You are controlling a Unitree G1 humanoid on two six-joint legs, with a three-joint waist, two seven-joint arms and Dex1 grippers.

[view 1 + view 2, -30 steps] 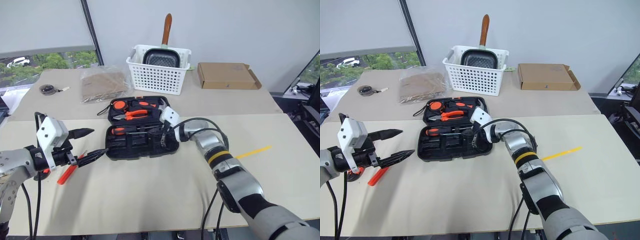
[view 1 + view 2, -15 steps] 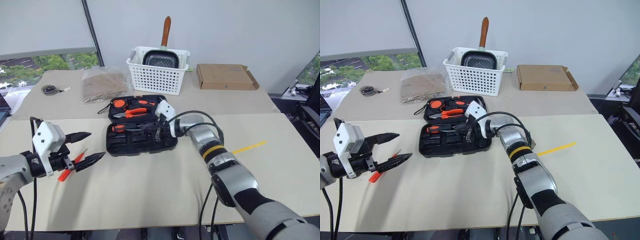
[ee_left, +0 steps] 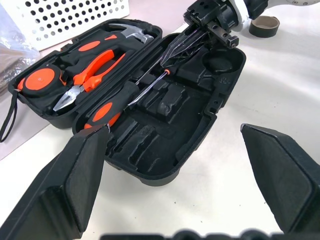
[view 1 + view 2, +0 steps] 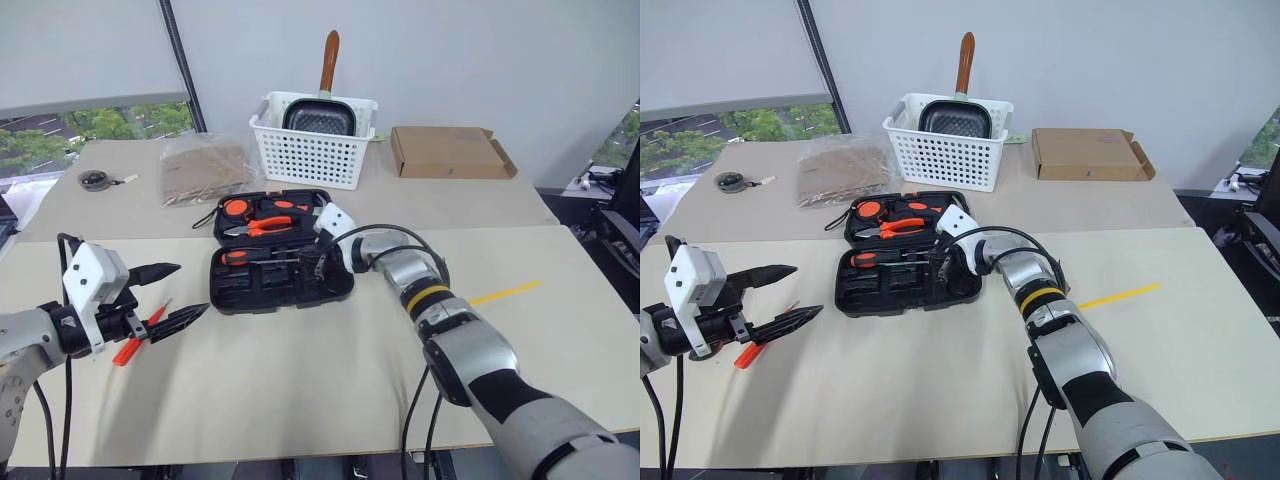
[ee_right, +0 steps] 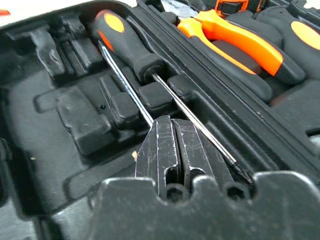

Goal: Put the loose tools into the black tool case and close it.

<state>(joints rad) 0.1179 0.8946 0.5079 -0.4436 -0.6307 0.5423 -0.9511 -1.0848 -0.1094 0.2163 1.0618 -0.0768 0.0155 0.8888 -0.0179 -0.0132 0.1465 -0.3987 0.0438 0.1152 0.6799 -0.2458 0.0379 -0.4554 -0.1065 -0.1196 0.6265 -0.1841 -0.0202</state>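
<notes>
The black tool case (image 4: pixel 282 300) lies open mid-table. Its far half holds pliers (image 4: pixel 262 226), a tape measure and a hammer. An orange-and-black screwdriver (image 4: pixel 236 257) rests in the near half. My right gripper (image 4: pixel 318 267) is shut inside that half, with its tips (image 5: pixel 172 131) against a thin metal shaft (image 5: pixel 125 82); a grip on the shaft cannot be made out. My left gripper (image 4: pixel 190 290) hovers open left of the case, above an orange loose tool (image 4: pixel 130 346) on the table. A dark tape ring (image 3: pixel 264 26) sits just beyond the case's right end.
At the back stand a white slotted basket (image 4: pixel 312 150) holding a frying pan, a flat cardboard box (image 4: pixel 450 152) and a clear bag (image 4: pixel 205 167). A small round object (image 4: pixel 93 180) lies far left. A yellow tape strip (image 4: pixel 505 293) marks the table on the right.
The right gripper has edged slightly left inside the case's near half and stays shut. The left gripper keeps its place, still open.
</notes>
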